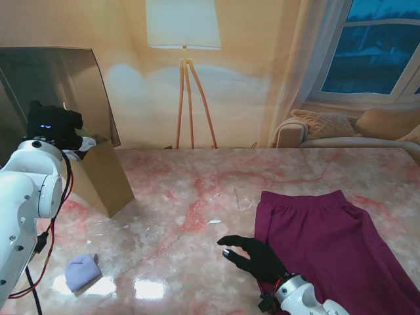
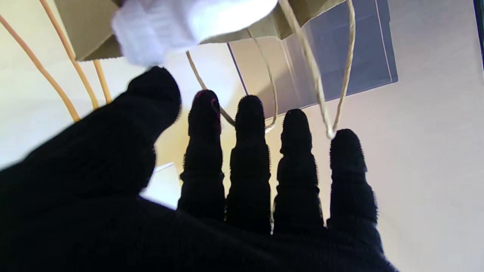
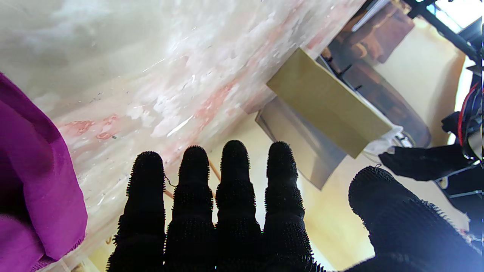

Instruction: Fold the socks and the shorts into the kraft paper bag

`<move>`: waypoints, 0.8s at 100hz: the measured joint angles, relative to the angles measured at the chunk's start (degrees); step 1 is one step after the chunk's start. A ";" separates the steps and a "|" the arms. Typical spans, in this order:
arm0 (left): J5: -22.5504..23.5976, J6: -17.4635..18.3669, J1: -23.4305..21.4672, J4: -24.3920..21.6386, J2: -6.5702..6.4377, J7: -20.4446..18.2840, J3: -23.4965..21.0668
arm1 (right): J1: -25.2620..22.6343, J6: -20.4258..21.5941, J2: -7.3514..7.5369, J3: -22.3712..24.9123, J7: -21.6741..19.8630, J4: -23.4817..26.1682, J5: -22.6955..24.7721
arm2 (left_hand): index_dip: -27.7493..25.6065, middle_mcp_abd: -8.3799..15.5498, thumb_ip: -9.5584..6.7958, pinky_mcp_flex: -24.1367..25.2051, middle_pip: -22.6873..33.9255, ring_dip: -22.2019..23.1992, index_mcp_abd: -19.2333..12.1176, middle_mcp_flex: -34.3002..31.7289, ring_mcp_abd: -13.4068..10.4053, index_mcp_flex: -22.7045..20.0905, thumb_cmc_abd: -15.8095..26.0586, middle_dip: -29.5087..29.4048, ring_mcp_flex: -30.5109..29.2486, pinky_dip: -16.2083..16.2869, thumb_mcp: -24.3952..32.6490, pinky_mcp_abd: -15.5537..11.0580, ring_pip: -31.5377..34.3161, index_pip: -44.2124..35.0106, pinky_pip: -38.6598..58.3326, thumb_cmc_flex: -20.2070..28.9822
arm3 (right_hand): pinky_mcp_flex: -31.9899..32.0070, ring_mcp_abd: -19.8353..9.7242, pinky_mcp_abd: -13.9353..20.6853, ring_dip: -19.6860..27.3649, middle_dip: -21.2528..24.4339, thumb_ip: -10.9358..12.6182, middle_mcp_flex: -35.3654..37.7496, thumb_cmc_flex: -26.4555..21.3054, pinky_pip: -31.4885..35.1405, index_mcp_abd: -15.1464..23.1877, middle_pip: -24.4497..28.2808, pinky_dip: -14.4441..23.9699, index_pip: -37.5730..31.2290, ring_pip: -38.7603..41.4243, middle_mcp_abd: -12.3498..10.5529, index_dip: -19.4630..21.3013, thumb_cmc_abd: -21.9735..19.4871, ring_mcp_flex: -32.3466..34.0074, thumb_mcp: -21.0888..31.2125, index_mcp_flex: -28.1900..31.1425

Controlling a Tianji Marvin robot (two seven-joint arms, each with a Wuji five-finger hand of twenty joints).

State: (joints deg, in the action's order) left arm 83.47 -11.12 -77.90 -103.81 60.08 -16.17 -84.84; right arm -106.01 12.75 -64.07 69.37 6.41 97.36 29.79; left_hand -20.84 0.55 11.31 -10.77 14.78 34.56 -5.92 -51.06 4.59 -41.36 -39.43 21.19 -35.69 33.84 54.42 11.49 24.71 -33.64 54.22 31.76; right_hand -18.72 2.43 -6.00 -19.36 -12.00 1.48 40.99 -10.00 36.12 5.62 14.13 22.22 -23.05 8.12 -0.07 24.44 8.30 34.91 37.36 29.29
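Observation:
The kraft paper bag (image 1: 105,180) stands open at the far left of the table. My left hand (image 1: 54,125) hovers over its mouth, fingers (image 2: 249,158) spread and holding nothing. A white sock (image 2: 181,22) lies blurred at the bag's opening (image 2: 90,41), just past my thumb tip, and shows in the stand view as the white sock (image 1: 85,142). A lavender sock (image 1: 83,272) lies on the table nearer to me. The magenta shorts (image 1: 328,239) lie flat on the right. My right hand (image 1: 257,257) rests open at their left edge, the shorts (image 3: 34,177) beside the fingers (image 3: 234,196).
The bag's twine handles (image 2: 321,75) hang loose in front of my left fingers. A grey upright panel (image 1: 59,79) stands behind the bag. Pink marble table (image 1: 197,197) stretches between bag and shorts. A floor lamp and sofa stand beyond the far edge.

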 measured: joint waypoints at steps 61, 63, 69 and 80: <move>-4.49 -0.23 -4.06 -6.40 0.22 1.66 -1.16 | 0.25 0.20 0.00 -0.13 -0.03 -0.26 0.01 | 0.64 -0.03 -0.01 0.69 1.08 -5.48 -1.32 -1.12 0.02 -0.30 5.68 1.87 -1.74 -7.07 -5.40 -2.90 -4.15 -2.40 -9.29 4.04 | 0.00 0.00 0.00 0.00 0.00 0.00 0.00 0.00 0.02 0.00 0.00 0.01 0.00 0.00 0.00 0.00 0.00 0.00 0.00 0.00; -4.80 -0.29 -4.39 -6.88 0.25 1.80 -1.16 | 0.27 0.22 0.00 -0.14 -0.02 -0.27 0.02 | 0.65 -0.03 -0.01 0.71 0.69 -6.19 -1.14 -1.11 0.02 -0.30 6.66 1.50 -1.74 -7.77 -5.40 -3.13 -4.69 -1.94 -9.75 3.95 | 0.00 0.00 0.00 0.00 0.00 0.00 0.00 0.00 0.02 0.00 0.00 0.01 0.00 0.00 0.00 0.00 0.00 0.00 0.00 0.00; -5.78 -0.61 -5.51 -8.42 0.37 2.34 -1.17 | 0.31 0.26 0.00 -0.15 0.02 -0.32 0.04 | 0.65 -0.05 -0.01 0.73 0.10 -7.74 -0.53 -0.43 0.02 -0.30 6.72 0.54 -1.74 -9.62 -5.38 -4.31 -5.59 -0.36 -10.59 3.40 | 0.00 0.00 0.00 0.00 0.00 0.00 0.00 0.00 0.02 0.00 0.00 0.01 0.00 0.00 0.00 0.00 0.00 0.00 0.00 0.00; -8.40 -1.79 -8.30 -11.98 0.68 4.15 -1.01 | 0.36 0.33 0.00 -0.17 0.13 -0.38 0.08 | 0.98 -0.71 -0.05 1.14 -1.30 -9.98 1.13 0.98 0.00 -0.28 9.14 -1.02 -1.71 -11.64 -5.32 -5.29 -7.56 2.89 -12.39 0.57 | -0.04 0.00 0.00 0.00 0.00 0.00 0.00 0.00 0.02 0.00 0.00 0.01 0.00 0.00 0.00 0.00 0.00 0.00 0.00 0.00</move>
State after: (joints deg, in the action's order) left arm 75.07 -12.92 -86.20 -115.79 60.76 -12.03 -85.85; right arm -105.65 13.07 -64.07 69.20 6.54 96.98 29.87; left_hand -19.85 -0.16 11.26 -9.62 13.49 24.58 -4.79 -50.08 4.59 -41.64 -30.29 20.17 -37.40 22.20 49.10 6.20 17.15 -30.75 41.83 32.33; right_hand -18.76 2.42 -6.00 -19.36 -12.01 1.48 40.99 -10.00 36.14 5.62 14.13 22.23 -23.05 8.12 -0.07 24.44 8.30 34.91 37.36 29.29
